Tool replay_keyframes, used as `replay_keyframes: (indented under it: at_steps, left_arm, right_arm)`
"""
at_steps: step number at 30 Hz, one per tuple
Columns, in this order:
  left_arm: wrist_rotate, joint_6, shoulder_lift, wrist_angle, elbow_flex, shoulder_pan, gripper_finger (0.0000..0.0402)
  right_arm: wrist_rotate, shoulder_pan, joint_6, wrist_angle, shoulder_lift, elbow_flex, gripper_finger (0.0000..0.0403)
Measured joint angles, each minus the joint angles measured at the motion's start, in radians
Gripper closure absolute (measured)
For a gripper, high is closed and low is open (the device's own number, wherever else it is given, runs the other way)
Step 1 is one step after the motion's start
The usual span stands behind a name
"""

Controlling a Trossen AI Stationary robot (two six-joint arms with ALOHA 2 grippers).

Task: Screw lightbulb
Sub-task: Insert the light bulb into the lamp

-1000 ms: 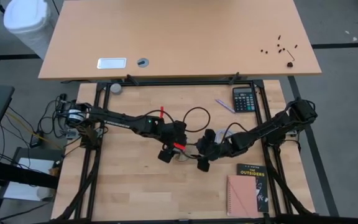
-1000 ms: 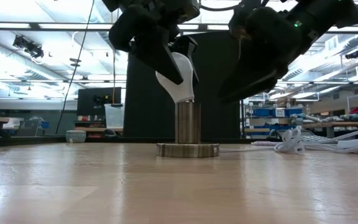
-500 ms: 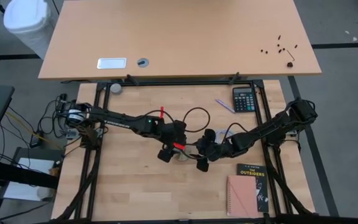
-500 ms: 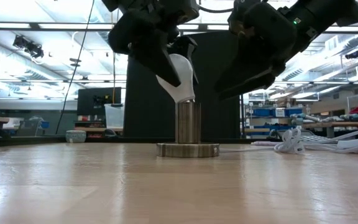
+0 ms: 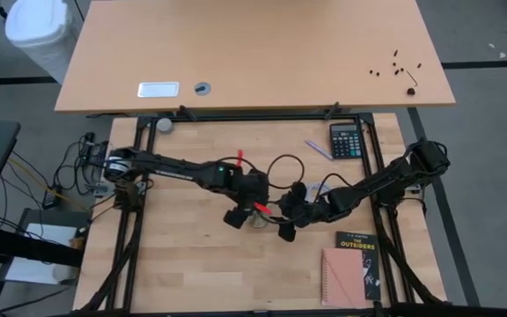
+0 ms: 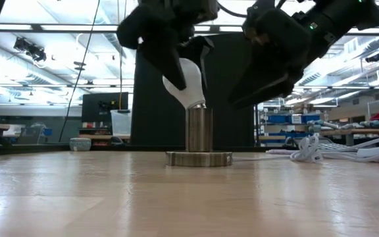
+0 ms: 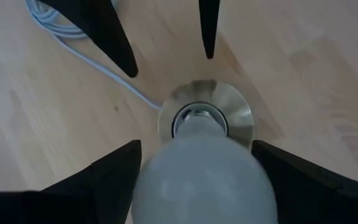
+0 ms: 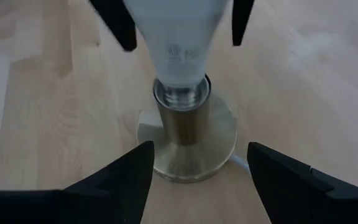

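My left pincer (image 6: 179, 62) straddles the lightbulb (image 6: 184, 82) from above — fingers spread, flanking the glass without clamping. The bulb sits tilted in the socket (image 6: 199, 135) mid-worktop (image 5: 183, 264). Right pincer (image 8: 194, 186) hangs just beside the socket, open and empty. Since a second ago, my left wrist's rotated — fingers spread wider.

One title can be read — "THE OUTSIDERS", in pale letters across the top of the dark book (image 5: 360, 255) lying at the near right of the wooden surface (image 5: 192, 264) in the high view, partly under a pink notebook (image 5: 342, 277). The lightbulb (image 8: 178, 37) carries faint grey printing on its neck in the right wrist view — too small to make out. The calculator (image 5: 346, 140) shows keys, but no figures can be read.
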Motion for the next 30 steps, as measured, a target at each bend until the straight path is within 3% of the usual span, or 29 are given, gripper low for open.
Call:
replay_keyframes:
  at_steps: [10, 30]
  left_arm:
    - [-0.010, 0.023, 0.013, 0.030, 0.000, -0.008, 0.0090]
    - [-0.044, 0.077, 0.013, -0.023, 0.000, 0.016, 0.0091]
  right_arm:
    - [0.006, -0.034, 0.031, 0.363, 0.084, -0.177, 0.0135]
    - [-0.037, -0.078, -0.057, 0.478, 0.146, -0.177, 0.0135]
